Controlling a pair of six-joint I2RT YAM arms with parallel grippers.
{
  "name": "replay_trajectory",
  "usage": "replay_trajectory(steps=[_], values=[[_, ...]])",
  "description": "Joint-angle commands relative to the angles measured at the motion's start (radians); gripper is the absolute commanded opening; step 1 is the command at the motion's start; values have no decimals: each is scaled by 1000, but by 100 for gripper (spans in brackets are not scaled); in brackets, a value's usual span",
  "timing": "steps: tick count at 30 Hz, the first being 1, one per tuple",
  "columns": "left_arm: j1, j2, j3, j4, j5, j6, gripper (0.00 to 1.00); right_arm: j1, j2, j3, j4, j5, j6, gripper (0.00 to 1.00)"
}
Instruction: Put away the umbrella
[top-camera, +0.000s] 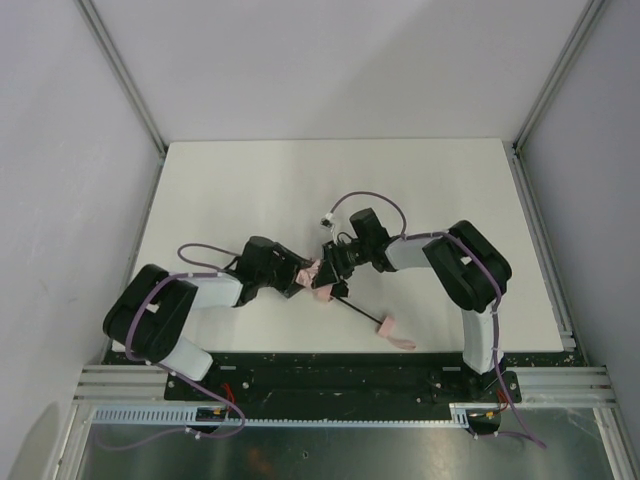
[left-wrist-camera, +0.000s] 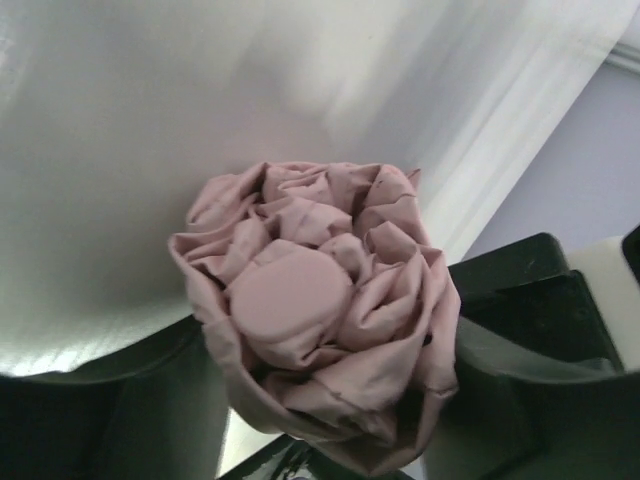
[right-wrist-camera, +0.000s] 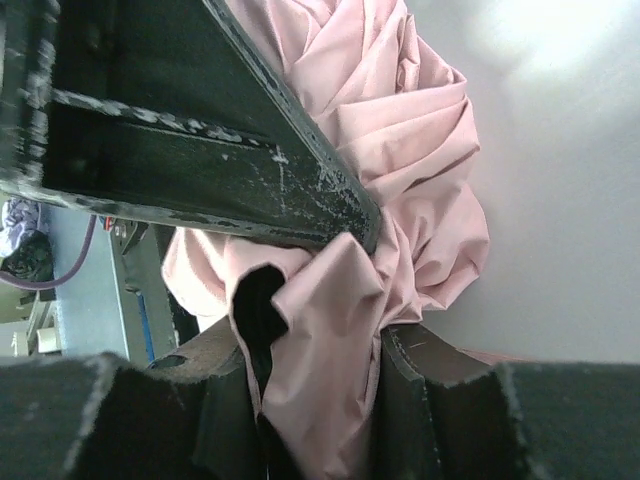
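The pale pink umbrella (top-camera: 322, 283) lies near the table's front middle, its folded canopy bunched between both grippers. Its thin black shaft (top-camera: 358, 311) runs down-right to the small pink handle (top-camera: 388, 326) with its strap on the table. My left gripper (top-camera: 303, 276) is closing on the canopy's end; in the left wrist view the crumpled fabric and its round pink cap (left-wrist-camera: 290, 297) fill the space between the fingers. My right gripper (top-camera: 333, 266) is shut on the canopy fabric (right-wrist-camera: 320, 370) from the other side, and a dark finger of the left gripper (right-wrist-camera: 200, 150) crosses that view.
The white table (top-camera: 300, 180) is bounded by grey walls and aluminium frame posts (top-camera: 120, 70). A black rail (top-camera: 340, 370) runs along the near edge by the arm bases. A purple cable (top-camera: 370, 200) loops above the right arm.
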Motion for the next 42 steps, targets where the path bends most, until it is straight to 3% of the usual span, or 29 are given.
replay_trajectory(steps=[1,4,7,9,12,19,22,24,31,32,34,39,42], values=[[-12,71,-64,-135,-93,74,55,15,9,-8,57,-160,51,0],[-12,64,-82,-116,-91,78,28,24,-18,-7,44,-134,46,4],[-13,58,-90,-114,-81,75,10,45,-71,-7,-17,-14,21,32],[-13,52,-94,-114,-70,68,6,78,-127,-8,-80,125,-28,49],[-12,41,-102,-137,-47,30,1,146,-195,-4,-165,342,-115,63],[-13,5,-72,-224,-24,-3,0,318,-232,23,-309,805,-283,74],[-15,-3,-60,-255,-3,-12,0,383,-189,62,-348,999,-325,71],[-22,-9,-50,-281,-2,-13,0,411,-153,97,-374,1094,-334,64],[-31,-30,-36,-311,9,-20,0,410,-115,123,-378,1115,-313,9],[-32,-30,-35,-311,12,-16,0,406,-114,123,-377,1109,-314,4],[-32,-28,-31,-312,16,-8,10,400,-114,122,-373,1091,-320,1],[-32,-23,-36,-318,14,-13,75,399,-145,100,-339,1080,-347,0],[-31,-2,-25,-319,11,-6,92,410,-179,78,-302,1070,-373,0]])
